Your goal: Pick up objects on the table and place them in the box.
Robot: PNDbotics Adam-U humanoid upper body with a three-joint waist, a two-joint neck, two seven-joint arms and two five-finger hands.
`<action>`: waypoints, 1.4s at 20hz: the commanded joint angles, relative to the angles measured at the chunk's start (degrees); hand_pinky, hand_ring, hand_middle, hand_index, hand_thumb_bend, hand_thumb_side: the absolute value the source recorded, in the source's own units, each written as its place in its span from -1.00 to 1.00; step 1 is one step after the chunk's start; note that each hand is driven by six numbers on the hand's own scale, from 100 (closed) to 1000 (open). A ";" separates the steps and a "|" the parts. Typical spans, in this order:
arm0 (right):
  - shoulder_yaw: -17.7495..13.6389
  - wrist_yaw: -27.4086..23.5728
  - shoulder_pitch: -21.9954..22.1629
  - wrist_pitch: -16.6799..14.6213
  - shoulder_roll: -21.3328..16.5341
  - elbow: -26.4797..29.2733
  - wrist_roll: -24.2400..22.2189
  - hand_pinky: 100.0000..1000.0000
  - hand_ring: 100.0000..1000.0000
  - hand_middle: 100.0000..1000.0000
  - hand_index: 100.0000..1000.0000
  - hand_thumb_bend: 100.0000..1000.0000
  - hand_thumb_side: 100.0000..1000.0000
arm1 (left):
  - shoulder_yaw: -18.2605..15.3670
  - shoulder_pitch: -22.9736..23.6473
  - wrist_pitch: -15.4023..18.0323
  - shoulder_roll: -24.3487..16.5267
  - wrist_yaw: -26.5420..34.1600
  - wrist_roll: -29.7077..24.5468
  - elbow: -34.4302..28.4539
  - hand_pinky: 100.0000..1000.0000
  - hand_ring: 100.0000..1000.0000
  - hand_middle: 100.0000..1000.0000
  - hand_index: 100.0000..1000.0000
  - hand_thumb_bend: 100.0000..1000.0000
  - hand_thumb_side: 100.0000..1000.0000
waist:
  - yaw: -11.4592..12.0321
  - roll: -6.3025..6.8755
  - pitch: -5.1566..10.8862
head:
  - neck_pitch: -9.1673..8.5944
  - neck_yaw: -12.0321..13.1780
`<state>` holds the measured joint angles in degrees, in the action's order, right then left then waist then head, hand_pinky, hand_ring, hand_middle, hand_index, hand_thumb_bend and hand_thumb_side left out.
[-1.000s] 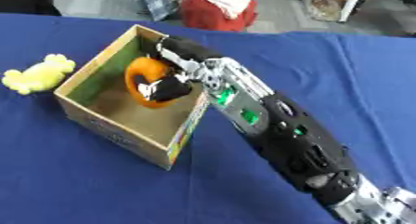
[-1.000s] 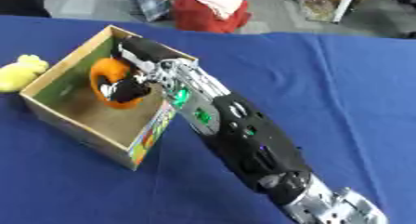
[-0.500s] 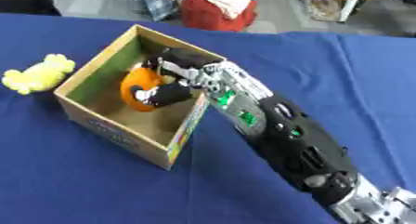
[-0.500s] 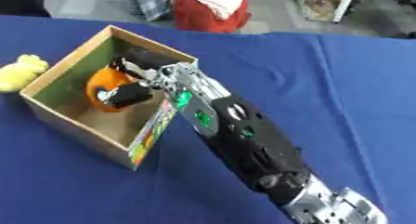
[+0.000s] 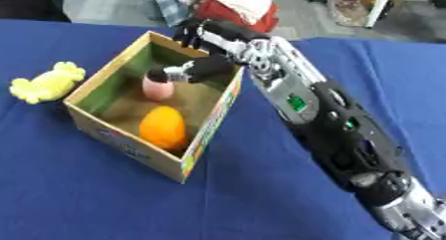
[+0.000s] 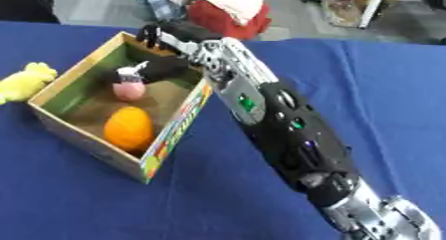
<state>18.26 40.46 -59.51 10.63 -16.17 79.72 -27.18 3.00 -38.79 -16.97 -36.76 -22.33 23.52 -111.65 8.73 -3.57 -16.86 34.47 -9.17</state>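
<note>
Now our right hand (image 5: 205, 67) has let go of the orange ball (image 5: 163, 127), which lies on the floor of the box (image 5: 118, 139) beside a small pink object (image 5: 158, 86). Our fingers hang relaxed, clasping nothing, above the box's far corner. Only the yellow toy (image 5: 45, 82) left of the box remains on the blue table (image 5: 96, 199).

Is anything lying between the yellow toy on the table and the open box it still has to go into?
Only the box's own left wall. The yellow toy lies on the blue cloth just outside it, nothing else between. The right hand is over the box's far corner; an orange object and a pink one lie inside.
</note>
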 commanded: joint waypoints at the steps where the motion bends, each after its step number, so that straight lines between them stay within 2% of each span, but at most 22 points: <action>1: -2.19 -2.85 -1.00 1.21 -3.03 5.60 1.42 0.19 0.57 0.50 0.80 0.26 0.94 | 0.58 -2.92 -1.30 -0.42 -2.98 -2.20 3.39 -0.48 0.17 -0.05 0.54 -1.00 0.26 | -0.28 0.70 1.52 | 0.33 0.65; 2: -2.94 -3.79 -0.83 1.62 -3.74 7.45 2.15 0.19 0.57 0.49 0.80 0.30 0.87 | 1.13 -3.78 -1.17 -0.50 -4.27 -3.44 5.13 -0.47 0.18 -0.04 0.54 -1.00 0.26 | -0.54 0.81 1.56 | 0.37 0.87; 5: -5.22 -7.16 0.28 3.14 -6.35 13.84 4.83 0.18 0.55 0.47 0.79 0.28 0.87 | 2.74 -6.38 -0.19 -1.03 -10.94 -9.44 11.01 -0.43 0.27 0.04 0.59 -1.00 0.22 | -1.29 1.05 1.63 | 0.56 1.30; 8: -7.43 -11.66 2.22 5.44 -9.83 20.65 8.52 0.16 0.53 0.45 0.78 0.23 0.88 | 3.68 -8.45 2.49 -1.81 -19.85 -17.40 16.01 -0.36 0.35 0.12 0.63 -1.00 0.13 | -2.29 1.24 1.70 | 0.80 1.73; 11: -9.67 -16.42 4.70 7.90 -12.96 26.77 11.98 0.15 0.53 0.44 0.78 0.20 0.89 | 4.03 -10.21 6.01 -2.28 -27.62 -25.45 19.93 -0.29 0.42 0.20 0.67 -1.00 0.06 | -3.15 1.40 1.76 | 0.86 1.90; 15: -14.07 -20.67 8.40 10.68 -16.11 32.89 16.45 0.15 0.52 0.43 0.78 0.17 0.88 | 4.74 -11.84 12.40 -3.31 -35.45 -37.66 24.15 -0.13 0.54 0.38 0.73 -0.96 -0.03 | -4.16 1.50 1.83 | 0.94 2.23; 16: -14.92 -21.55 9.32 11.16 -16.90 33.89 17.67 0.14 0.51 0.42 0.77 0.16 0.88 | 4.75 -12.10 13.90 -3.46 -36.80 -40.71 25.07 -0.07 0.59 0.44 0.75 -0.79 -0.02 | -4.33 1.50 1.83 | 0.91 2.31; 17: -15.71 -22.45 10.16 11.23 -17.62 34.39 19.02 0.14 0.51 0.42 0.77 0.16 0.88 | 4.73 -12.33 15.23 -3.56 -37.83 -43.69 25.96 -0.06 0.60 0.45 0.75 -0.75 -0.01 | -4.45 1.49 1.82 | 0.89 2.37; 18: -16.43 -23.35 10.97 11.07 -18.28 34.65 20.43 0.14 0.50 0.42 0.77 0.15 0.88 | 4.66 -12.46 16.42 -3.60 -38.58 -46.43 26.69 -0.02 0.62 0.48 0.77 -0.60 0.03 | -4.55 1.48 1.79 | 0.84 2.43; 19: -17.17 -24.20 11.84 10.73 -18.90 34.76 21.94 0.14 0.50 0.41 0.77 0.15 0.87 | 4.61 -12.51 17.46 -3.64 -38.98 -48.99 27.29 -0.01 0.64 0.50 0.78 -0.55 0.05 | -4.63 1.46 1.76 | 0.80 2.48; 20: -17.83 -24.98 12.69 10.40 -19.43 34.82 23.42 0.13 0.50 0.41 0.76 0.14 0.87 | 4.55 -12.49 18.34 -3.67 -39.12 -51.23 27.67 0.03 0.67 0.53 0.80 -0.38 0.13 | -4.69 1.44 1.72 | 0.79 2.55; 23: -19.54 -27.04 15.45 9.46 -20.79 34.87 27.65 0.13 0.49 0.40 0.76 0.13 0.87 | 4.57 -12.18 20.56 -3.80 -38.97 -57.60 28.28 0.10 0.71 0.59 0.84 -0.13 0.22 | -4.81 1.37 1.68 | 0.81 2.86; 25: -20.23 -27.97 17.08 9.00 -21.43 34.87 29.56 0.12 0.48 0.40 0.76 0.13 0.87 | 4.29 -12.07 21.19 -3.94 -38.83 -61.30 28.29 0.11 0.72 0.59 0.84 -0.12 0.21 | -4.81 1.33 1.71 | 0.83 3.25; 28: -21.02 -28.71 19.27 8.66 -22.13 34.87 31.47 0.12 0.48 0.39 0.75 0.12 0.88 | 3.39 -11.95 20.89 -4.34 -39.01 -64.85 27.52 0.13 0.74 0.62 0.86 -0.24 0.13 | -4.77 1.32 1.79 | 0.82 3.80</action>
<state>-1.74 12.42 -39.71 19.44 -36.10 113.47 3.24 7.46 -49.94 3.90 -38.94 -61.09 -39.76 -83.13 3.94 -2.44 -16.54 35.24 -5.68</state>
